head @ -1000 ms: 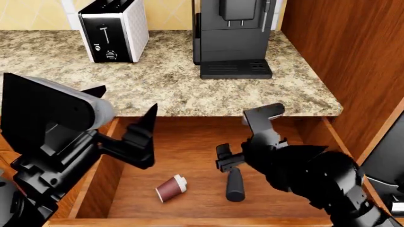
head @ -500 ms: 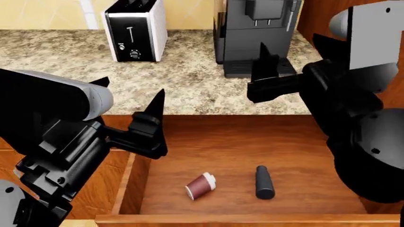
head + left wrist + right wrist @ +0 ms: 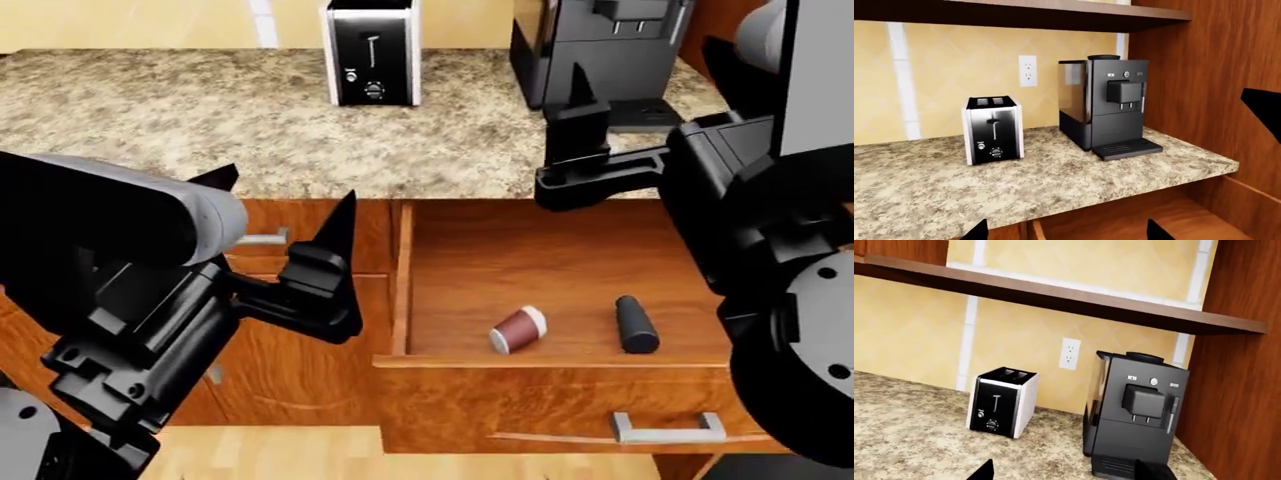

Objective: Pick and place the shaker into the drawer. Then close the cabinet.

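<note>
Drawer: reddish-brown wood, smooth grained floor, satin sheen; bar handle of brushed silver metal. Shaker: dark grey, matt, plastic-looking. Cup: maroon body, matt, with a pale end. Countertop: speckled granite-like stone, beige and brown, faintly polished. Toaster: glossy black front, pale sides. Coffee machine: matt black plastic with a glossy side panel. Wall: yellow tile, smooth. Left gripper and right gripper: matt black.
</note>
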`<state>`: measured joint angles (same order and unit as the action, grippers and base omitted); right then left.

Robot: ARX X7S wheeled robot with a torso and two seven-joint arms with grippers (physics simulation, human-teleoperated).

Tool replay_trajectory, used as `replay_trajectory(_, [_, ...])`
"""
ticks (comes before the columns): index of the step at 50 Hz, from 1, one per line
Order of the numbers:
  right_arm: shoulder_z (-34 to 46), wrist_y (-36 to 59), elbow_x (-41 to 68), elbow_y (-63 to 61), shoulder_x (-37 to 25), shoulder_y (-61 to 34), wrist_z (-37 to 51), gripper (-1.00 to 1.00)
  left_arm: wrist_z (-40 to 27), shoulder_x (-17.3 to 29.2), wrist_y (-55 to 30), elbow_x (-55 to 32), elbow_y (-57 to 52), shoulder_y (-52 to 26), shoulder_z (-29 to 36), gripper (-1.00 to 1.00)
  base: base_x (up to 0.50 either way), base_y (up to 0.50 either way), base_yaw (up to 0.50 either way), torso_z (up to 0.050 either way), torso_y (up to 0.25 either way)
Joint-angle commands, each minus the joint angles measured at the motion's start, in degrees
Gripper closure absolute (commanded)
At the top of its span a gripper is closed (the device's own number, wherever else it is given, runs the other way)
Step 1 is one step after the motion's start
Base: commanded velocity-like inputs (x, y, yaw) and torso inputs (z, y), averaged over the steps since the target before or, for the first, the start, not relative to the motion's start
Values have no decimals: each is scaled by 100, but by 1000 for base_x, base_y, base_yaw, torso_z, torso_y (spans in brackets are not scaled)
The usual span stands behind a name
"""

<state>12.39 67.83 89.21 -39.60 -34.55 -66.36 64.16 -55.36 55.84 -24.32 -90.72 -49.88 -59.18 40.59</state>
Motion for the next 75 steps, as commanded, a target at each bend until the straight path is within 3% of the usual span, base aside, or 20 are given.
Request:
replay_trajectory(1, [183, 129, -92, -145, -34, -49, 50, -100, 42, -74, -38, 98, 27, 27, 44, -100, -413, 415, 0, 0, 0])
replay_trajectory(20, [247, 54, -366, -337, -138, 169, -194, -100, 99, -159, 27, 361, 94, 266, 109, -100, -282, 470, 0, 0, 0])
replay_trajectory(51, [431, -329, -1107, -368, -11, 751, -637, -100, 321, -171, 297, 900, 185, 815, 154, -100, -19, 500, 0, 0, 0])
replay_trajectory(57, [1087, -1012, -2514, 285, 205, 1608, -1780, -100, 982, -819, 1458, 2841, 1168, 1995, 225, -100, 0, 0, 0, 0, 0])
replay_trajectory(63, [2093, -2827, -4702, 1863, 600, 2147, -2902, -100, 1725, -1815, 1885, 4451, 2917, 2341, 923, -100, 0, 0, 0, 0, 0])
replay_trajectory(67, [2140, -3993, -4932, 3046, 990, 2508, -3712, -100, 1892, -2483, 2589, 4400, 4529, 2651, 645, -100, 0, 0, 0, 0, 0])
replay_trajectory(75, [2362, -5137, -5320, 5332, 1748, 2774, -4581, -100, 2756, -3472, 3238, 4515, 7273, 2620, 575, -100, 0, 0, 0, 0, 0])
